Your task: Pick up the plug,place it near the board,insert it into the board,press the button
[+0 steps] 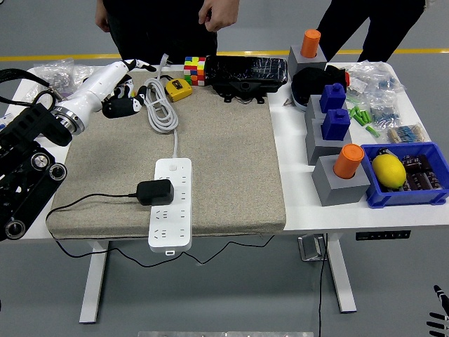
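Note:
The black plug [156, 192] sits in a socket on the left side of the white power strip [172, 210], which lies on the beige mat [224, 154]. Its black cable trails off to the left. The strip's button [173, 167] is at its far end. My left hand [130, 88] is raised over the mat's far left corner, well away from the plug, fingers mostly curled and holding nothing. My right hand [438, 321] only peeks in at the bottom right corner, below the table.
The strip's coiled white cable [160, 105] lies beside my left hand, with Rubik's cubes [196, 70], a yellow tape measure [181, 88] and a black case [247, 74] behind. Grey blocks with orange and blue pegs [337, 140] and a blue bin [410, 175] stand right. A person's hand [217, 12] hovers at the far edge.

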